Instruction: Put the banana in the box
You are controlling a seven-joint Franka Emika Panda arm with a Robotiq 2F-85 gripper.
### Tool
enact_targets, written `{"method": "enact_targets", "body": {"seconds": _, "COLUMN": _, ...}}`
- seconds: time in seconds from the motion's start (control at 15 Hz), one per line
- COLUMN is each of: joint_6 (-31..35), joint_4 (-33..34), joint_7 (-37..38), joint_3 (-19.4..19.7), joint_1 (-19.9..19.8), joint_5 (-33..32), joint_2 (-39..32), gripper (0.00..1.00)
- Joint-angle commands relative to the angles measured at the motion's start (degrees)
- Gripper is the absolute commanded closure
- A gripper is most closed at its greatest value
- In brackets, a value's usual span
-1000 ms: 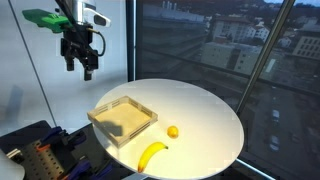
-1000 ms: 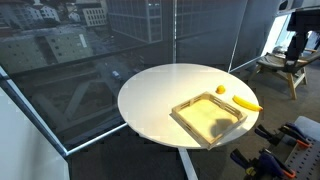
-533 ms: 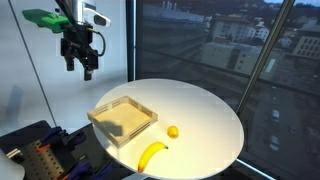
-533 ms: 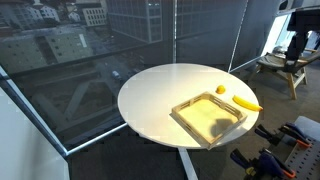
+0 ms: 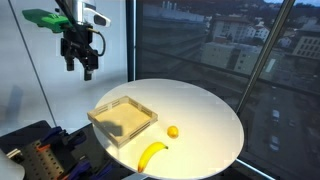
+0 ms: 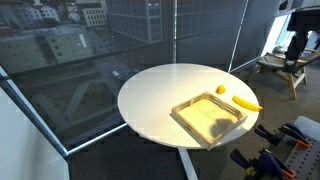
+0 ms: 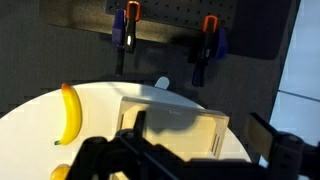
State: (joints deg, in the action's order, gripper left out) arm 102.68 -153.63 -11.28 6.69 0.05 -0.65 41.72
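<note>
The banana point(image 5: 152, 154) is small, curved and yellow and lies on the round white table point(image 5: 200, 105) near its front edge; it also shows in the other exterior view point(image 6: 246, 103) and at the left of the wrist view point(image 7: 70, 113). The box point(image 5: 122, 118), a shallow tan wooden tray, is empty and sits beside it point(image 6: 209, 119) point(image 7: 176, 127). My gripper point(image 5: 80, 65) hangs high above the table's left edge, well clear of both, with its jaws apart and nothing between them. In the wrist view only dark parts of it show along the bottom.
A small round yellow-orange fruit point(image 5: 173, 131) point(image 6: 221, 90) lies near one end of the banana. Large windows surround the table. A pegboard with clamps point(image 7: 205, 45) and dark equipment point(image 5: 40, 155) stand beside the table.
</note>
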Motion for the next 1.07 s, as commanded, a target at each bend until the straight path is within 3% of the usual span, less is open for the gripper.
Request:
{"method": "enact_targets", "body": {"seconds": 0.0, "joint_6": -0.08, "joint_4": 0.07, "joint_7": -0.16, "joint_3": -0.31, "joint_1": -0.33, "joint_5": 0.19, "joint_2": -0.04, "gripper": 0.0}}
{"method": "enact_targets", "body": {"seconds": 1.0, "joint_6": 1.53, "joint_4": 0.14, "joint_7": 0.13, "joint_3": -0.35, "joint_1": -0.3, "joint_5": 0.44, "joint_2": -1.61, "gripper": 0.0}}
